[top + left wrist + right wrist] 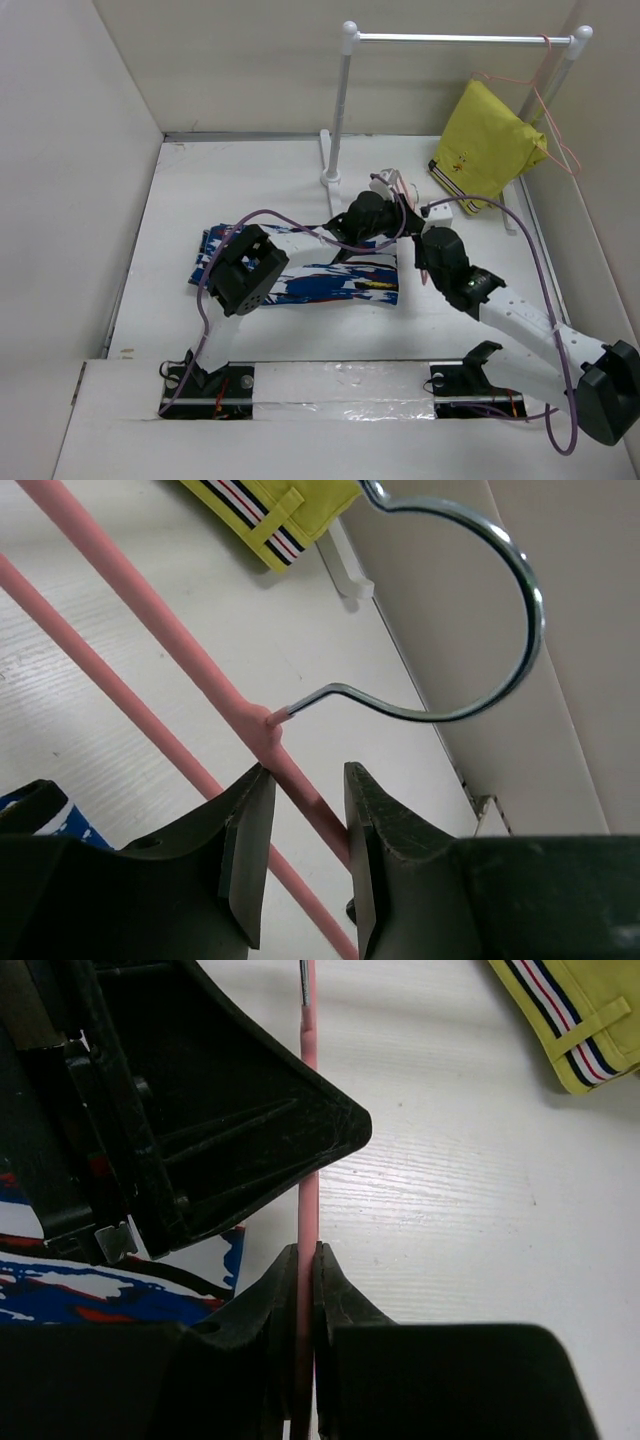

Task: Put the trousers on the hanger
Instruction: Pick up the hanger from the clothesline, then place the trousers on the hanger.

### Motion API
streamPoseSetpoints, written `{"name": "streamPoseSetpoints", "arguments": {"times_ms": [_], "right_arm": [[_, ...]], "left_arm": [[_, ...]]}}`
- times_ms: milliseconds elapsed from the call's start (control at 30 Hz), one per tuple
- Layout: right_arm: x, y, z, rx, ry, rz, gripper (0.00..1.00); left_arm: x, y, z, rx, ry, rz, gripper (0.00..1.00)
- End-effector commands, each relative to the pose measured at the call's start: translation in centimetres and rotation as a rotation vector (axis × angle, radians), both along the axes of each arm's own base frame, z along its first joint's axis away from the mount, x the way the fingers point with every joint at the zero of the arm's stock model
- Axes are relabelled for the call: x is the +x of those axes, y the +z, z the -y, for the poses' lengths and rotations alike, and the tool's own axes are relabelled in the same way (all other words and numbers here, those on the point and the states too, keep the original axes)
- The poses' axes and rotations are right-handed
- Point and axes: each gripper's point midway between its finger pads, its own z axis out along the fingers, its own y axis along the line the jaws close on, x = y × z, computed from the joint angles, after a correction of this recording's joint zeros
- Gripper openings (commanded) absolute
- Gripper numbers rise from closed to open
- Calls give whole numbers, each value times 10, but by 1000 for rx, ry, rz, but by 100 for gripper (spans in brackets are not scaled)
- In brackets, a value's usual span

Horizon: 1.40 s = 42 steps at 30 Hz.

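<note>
The blue patterned trousers (330, 280) lie flat on the table, partly under my arms. They also show in the right wrist view (100, 1290). The pink hanger (150, 598) with its metal hook (520, 590) is held above the table beyond the trousers. My left gripper (308, 770) is open, its jaws straddling the pink rod just below the hanger's neck. In the top view it (393, 195) is past the trousers' far edge. My right gripper (306, 1250) is shut on a pink hanger rod (308, 1200); in the top view it (418, 228) is close beside the left wrist.
A yellow garment (485, 145) with a striped hem hangs from another pink hanger (545, 95) on the white rail (450, 38) at the back right. The rail's post (338, 110) stands just behind my grippers. White walls enclose the table on three sides.
</note>
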Motion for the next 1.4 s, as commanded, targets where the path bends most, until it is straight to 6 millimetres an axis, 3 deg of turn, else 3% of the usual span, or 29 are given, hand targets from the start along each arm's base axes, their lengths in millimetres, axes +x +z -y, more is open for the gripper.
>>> {"name": "streamPoseSetpoints", "arguments": {"times_ms": [0,67,100,200,300,367,433,467,500,567,600,633,667,700,733,767,833,900,933,1033,1067,1100,1133,1233,1367], "right_arm": [[-8,6,-12,5,25,1,30],[-14,2,-13,9,36,-19,48],[-20,-1,-19,15,65,-31,62],[-30,2,-17,25,84,-40,79],[-41,9,-13,39,101,-41,83],[-46,13,-11,51,107,-35,81],[-47,20,-6,86,93,-12,64],[-50,18,-6,96,97,-14,53],[-51,17,-7,116,106,-21,30],[-48,20,-4,143,110,-5,10],[-49,18,-5,151,128,-15,0],[-49,17,-3,150,128,-21,0],[-48,17,1,156,122,-26,0],[-48,15,1,161,130,-35,0],[-48,15,-8,192,176,-36,0],[-48,10,-11,212,202,-47,0],[-47,-1,-12,229,204,-70,0],[-44,-18,-11,246,202,-109,0],[-47,-26,-21,279,261,-125,0],[-46,-29,-37,342,347,-126,0],[-52,-41,-36,342,351,-156,3],[-46,-35,-40,356,364,-112,7],[-41,-34,-42,372,360,-91,18],[-39,-42,-43,385,346,-104,33],[-42,-63,-55,427,383,-172,38]], "left_arm": [[3,23,8,-51,-21,54,0],[-1,21,10,-56,-44,44,0],[-1,22,11,-64,-46,45,0],[-2,14,5,-86,-42,24,0],[-6,9,7,-95,-64,5,0],[-9,2,4,-101,-58,-9,0],[-14,3,1,-134,-63,-20,0],[-16,3,1,-138,-69,-25,0],[-17,9,0,-152,-68,-15,0],[-21,4,-8,-161,-54,-34,0],[-24,16,-10,-206,-53,-19,0],[-30,5,-17,-211,-44,-67,0],[-33,6,-21,-231,-37,-79,0],[-35,19,-25,-283,-30,-64,0],[-48,6,-31,-282,-26,-97,0],[-55,17,-30,-341,-14,-107,0],[-66,6,-35,-355,9,-146,0],[-68,5,-37,-386,45,-160,0],[-69,-3,-42,-380,63,-168,0],[-65,-11,-45,-408,77,-198,0],[-67,-14,-43,-410,61,-211,0],[-71,-16,-40,-435,34,-230,0],[-72,-15,-39,-448,25,-235,0],[-73,-17,-38,-450,17,-244,0],[-71,-14,-43,-431,45,-219,0]]}}
